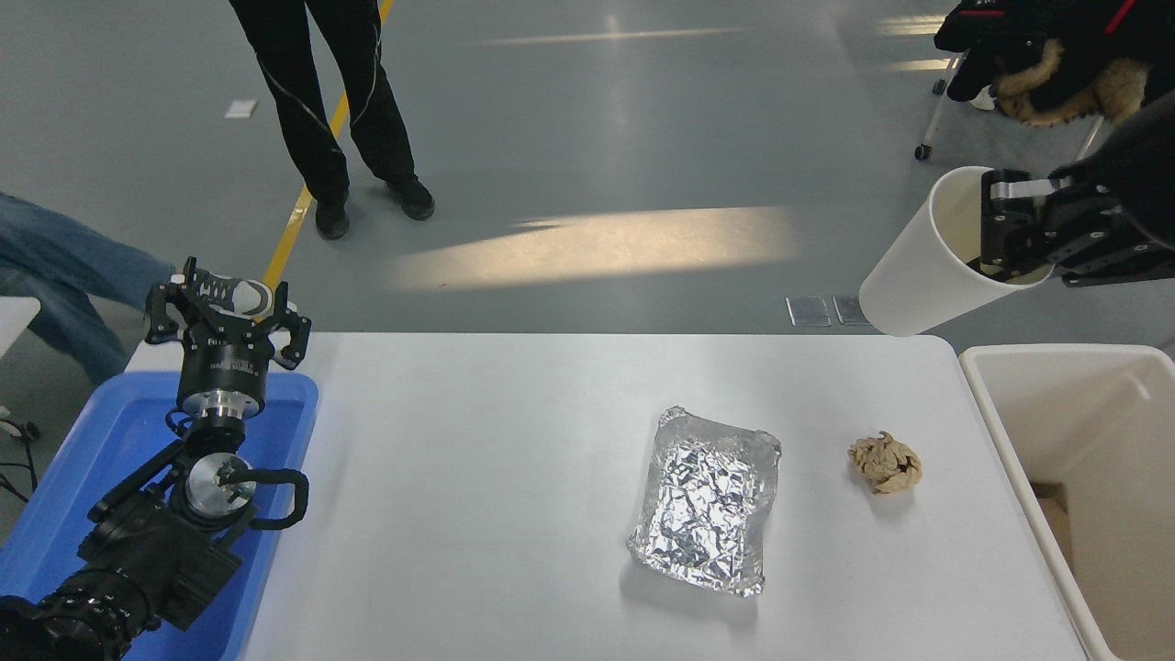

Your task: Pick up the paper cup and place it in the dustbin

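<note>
The white paper cup [923, 266] hangs high in the air at the upper right, tilted with its rim toward the right. My right gripper [996, 240] is shut on its rim, one finger inside the cup. It holds the cup above the table's far right corner, just left of the cream-white dustbin [1002, 431], which stands off the table's right edge. My left gripper [227, 312] is parked open over the blue tray at the lower left.
A crinkled foil tray [709, 498] and a crumpled tan paper ball [885, 463] lie on the white table [477, 477]. A shallow blue tray [110, 441] sits at the left. People stand and sit beyond the far left edge. A chair with clothes stands at the top right.
</note>
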Controlling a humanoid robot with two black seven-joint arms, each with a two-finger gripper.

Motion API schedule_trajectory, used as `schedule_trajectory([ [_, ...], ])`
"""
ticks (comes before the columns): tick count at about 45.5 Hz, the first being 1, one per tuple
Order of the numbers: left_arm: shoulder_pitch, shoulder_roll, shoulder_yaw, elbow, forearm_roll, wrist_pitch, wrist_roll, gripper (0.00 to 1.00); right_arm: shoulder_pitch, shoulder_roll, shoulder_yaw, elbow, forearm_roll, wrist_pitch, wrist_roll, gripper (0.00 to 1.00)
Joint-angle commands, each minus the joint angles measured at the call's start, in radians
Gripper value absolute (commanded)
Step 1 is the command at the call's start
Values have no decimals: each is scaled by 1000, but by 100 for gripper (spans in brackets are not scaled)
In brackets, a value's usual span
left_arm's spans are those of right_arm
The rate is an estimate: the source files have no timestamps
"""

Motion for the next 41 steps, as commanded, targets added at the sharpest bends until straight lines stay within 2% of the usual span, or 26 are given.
schedule_trajectory([
  [1,2,0,0,0,0,0,0,99,61,10,-13,5,2,29,6,0],
  [8,0,0,0,0,0,0,0,99,-146,-64,-74,-1,-44,29,-2,0],
  [12,0,0,0,0,0,0,0,99,-337,-110,-102,-57,-84,-141,-3,0],
  [17,0,0,0,0,0,0,0,99,-593,-154,-105,-160,-75,-342,-5,0],
  [26,0,0,0,0,0,0,0,99,-1029,-225,-27,-389,-61,-613,-5,0],
  [33,0,0,0,-1,1,0,0,99,-1361,-285,154,-597,-12,-660,-5,0],
  [38,0,0,0,0,1,0,0,99,-1581,-288,286,-764,16,-679,-5,0],
  [41,0,0,0,0,1,0,0,99,-1779,-280,389,-936,74,-698,-8,0],
])
